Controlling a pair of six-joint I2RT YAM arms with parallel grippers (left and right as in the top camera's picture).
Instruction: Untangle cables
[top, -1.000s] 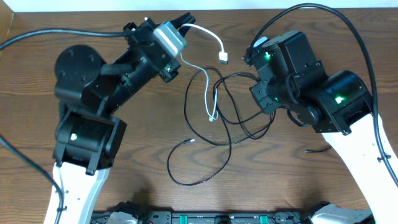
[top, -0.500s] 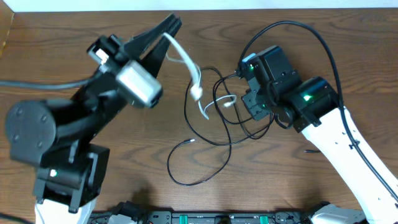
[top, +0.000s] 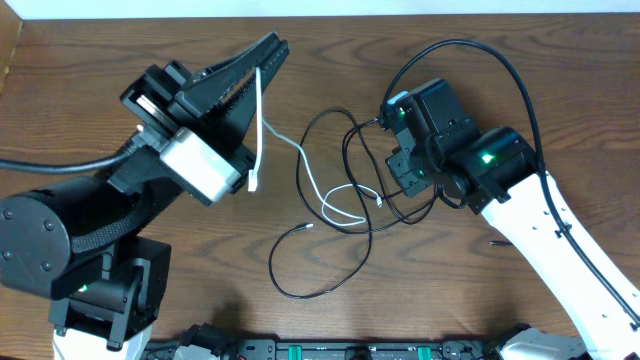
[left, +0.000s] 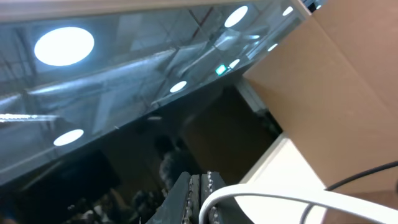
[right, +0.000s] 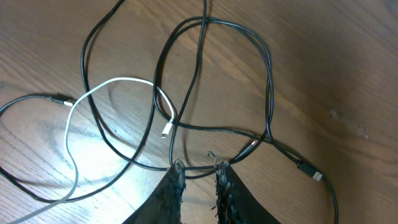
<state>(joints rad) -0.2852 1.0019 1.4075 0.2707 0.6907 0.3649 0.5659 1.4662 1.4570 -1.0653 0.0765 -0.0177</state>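
Note:
My left gripper (top: 272, 42) is raised high at the back left and shut on the white cable (top: 258, 120). One short end of it hangs down to a plug (top: 252, 185). The rest of the white cable runs right and down into a loop (top: 340, 208) among the black cables (top: 350, 135). In the left wrist view the shut fingers (left: 200, 186) pinch the white cable (left: 261, 198). My right gripper (right: 198, 167) stands over the tangle with a narrow gap between its fingers. Black cables (right: 193, 167) cross under its tips, and nothing sits between the fingers.
A black plug (right: 314, 176) lies to the right of my right fingers, and the white plug (right: 166, 130) to their upper left. A black cable loop (top: 320, 290) reaches toward the front edge. My right arm (top: 450, 140) covers the tangle's right side. A cardboard edge (top: 8, 50) is at the far left.
My left arm swung up and left, drawing the white cable along with it; its short end now hangs free. The right arm moved down, then held still.

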